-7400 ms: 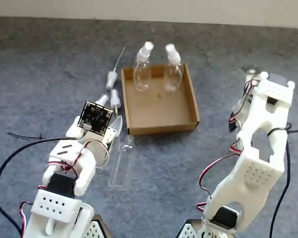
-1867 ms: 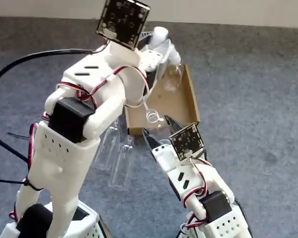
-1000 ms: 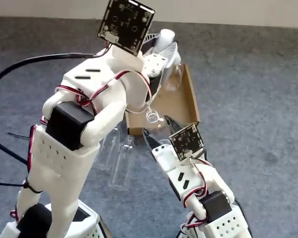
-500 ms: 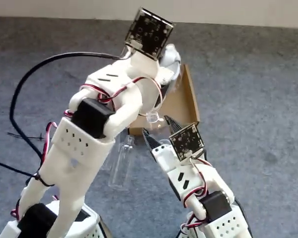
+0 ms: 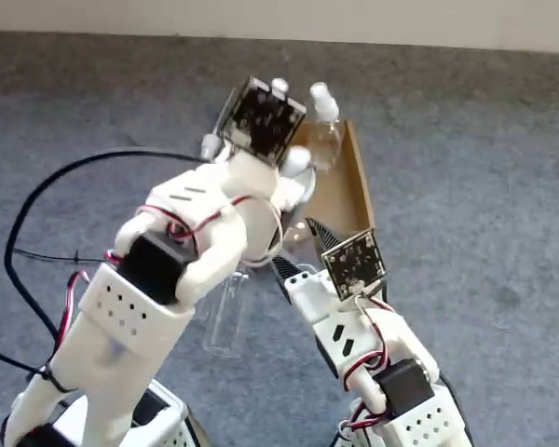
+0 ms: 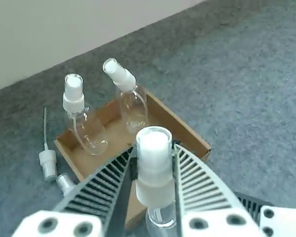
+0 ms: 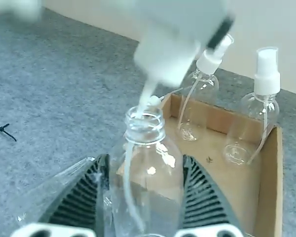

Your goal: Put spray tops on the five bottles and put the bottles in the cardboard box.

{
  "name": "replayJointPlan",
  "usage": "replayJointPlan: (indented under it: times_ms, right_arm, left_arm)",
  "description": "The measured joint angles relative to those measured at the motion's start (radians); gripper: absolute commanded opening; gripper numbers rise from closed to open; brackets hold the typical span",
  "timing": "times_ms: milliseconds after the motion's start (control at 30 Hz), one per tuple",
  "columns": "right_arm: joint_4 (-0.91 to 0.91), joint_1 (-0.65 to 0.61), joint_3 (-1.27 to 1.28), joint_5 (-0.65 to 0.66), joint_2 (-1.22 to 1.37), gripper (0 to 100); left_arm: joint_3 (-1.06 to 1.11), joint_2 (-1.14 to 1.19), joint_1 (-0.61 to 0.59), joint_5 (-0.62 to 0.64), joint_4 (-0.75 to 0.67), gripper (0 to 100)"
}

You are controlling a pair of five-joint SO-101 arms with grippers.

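The spray top (image 6: 153,170) is pinched between the left gripper's (image 6: 154,153) jaws, nozzle end poking past their tips. Its thin dip tube (image 7: 129,187) hangs through the neck of the clear bottle (image 7: 158,158), which the right gripper (image 7: 144,170) clamps upright by the belly. The bottle looks empty, light and slick, so its wide body seems the best place to hold it. The cap looks stiff, the tube bendy. Beyond both sets of jaws stands the cardboard box (image 6: 190,136) holding two capped bottles (image 6: 89,131). Loose spray tops (image 6: 48,162) lie beside it on the carpet (image 6: 246,74).

White spray top (image 6: 154,163), clear bottle (image 7: 145,182), brown box (image 7: 270,187)
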Motion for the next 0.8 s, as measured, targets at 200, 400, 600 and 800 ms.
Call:
replayJointPlan:
  times_ms: [200, 400, 600, 800]
  right_arm:
    - [0.000, 0.000, 0.000, -0.005, 0.000, 0.5]
    - [0.000, 0.006, 0.000, -0.006, 0.000, 0.5]
    - [0.000, 0.003, 0.000, -0.006, 0.000, 0.5]
    - [0.000, 0.003, 0.000, -0.006, 0.000, 0.5]
  left_arm:
    - [0.204, -0.117, 0.000, 0.002, -0.080, 12]
    - [0.242, -0.219, -0.002, -0.003, -0.083, 16]
    - [0.173, -0.247, 0.000, -0.038, -0.083, 16]
    - [0.123, -0.206, -0.072, -0.072, -0.083, 16]
